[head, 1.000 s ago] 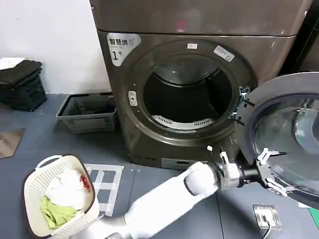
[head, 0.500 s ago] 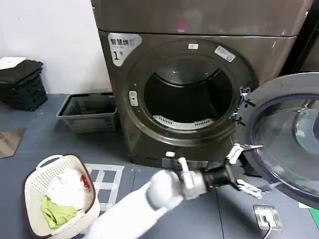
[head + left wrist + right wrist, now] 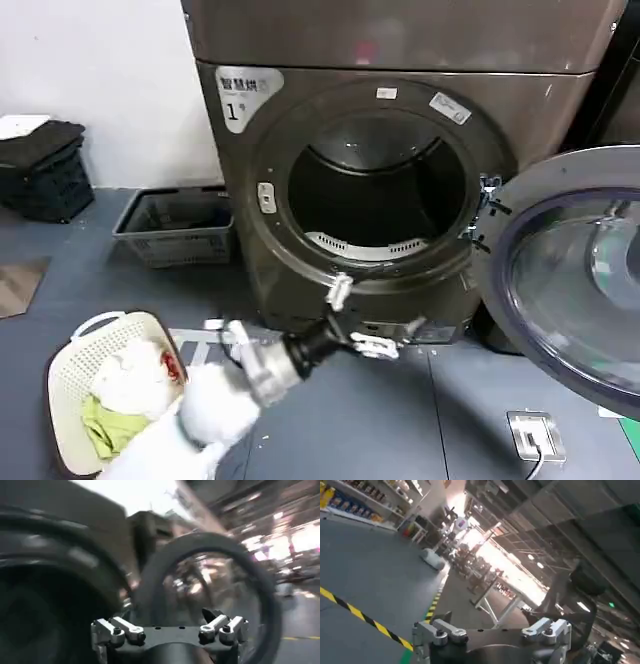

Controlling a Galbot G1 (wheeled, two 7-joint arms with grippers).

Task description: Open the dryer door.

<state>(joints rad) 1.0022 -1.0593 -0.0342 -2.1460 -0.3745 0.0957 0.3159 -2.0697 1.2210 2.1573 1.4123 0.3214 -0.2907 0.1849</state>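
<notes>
We see the dryer door [image 3: 575, 280] right of the dryer [image 3: 400, 150]: dull grey rim, smooth dark glass centre with reflections. Dryer body is brushed bronze-grey metal, satin sheen. Left of the dryer, a dark plastic mesh basket [image 3: 175, 228]; in front, lower left, a cream perforated plastic laundry basket [image 3: 75, 375] with soft white and green cloth. Left gripper [image 3: 362, 318] has pale glossy fingers and stands open; floor [image 3: 90, 290] is matt grey.

On the bronze-grey dryer [image 3: 300, 240], a white label [image 3: 247, 95] sits at the upper left of the front panel, up and left of the drum opening [image 3: 375, 195]. It carries a line of Chinese characters too small to read surely, with a clear "1" beneath. Two small white stickers [image 3: 449, 107] above the opening are illegible.
</notes>
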